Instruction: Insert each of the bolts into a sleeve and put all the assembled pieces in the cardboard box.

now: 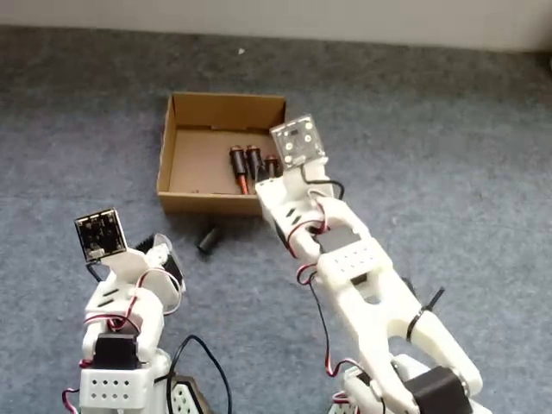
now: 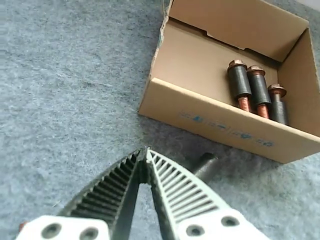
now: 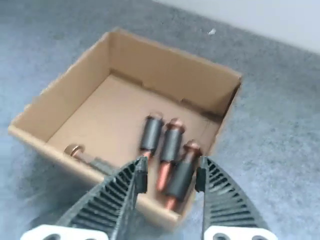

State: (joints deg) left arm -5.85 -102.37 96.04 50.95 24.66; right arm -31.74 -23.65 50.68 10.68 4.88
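High view: we see loose sleeve on worktop, just outside box near wall. Left arm looks nearer to us.
Left wrist view: left end effector pinched closed, empty. Sleeve just beyond it, off to one side, long axis slanting toward box.
Right wrist view: right end effector part open, empty, above three bolted sleeves in box.

My right gripper hangs part open above the cardboard box, with three assembled pieces lying right under the gap; the box floor beyond them is bare. Ahead of my closed left gripper, a loose sleeve and the box's near wall block the carpet.
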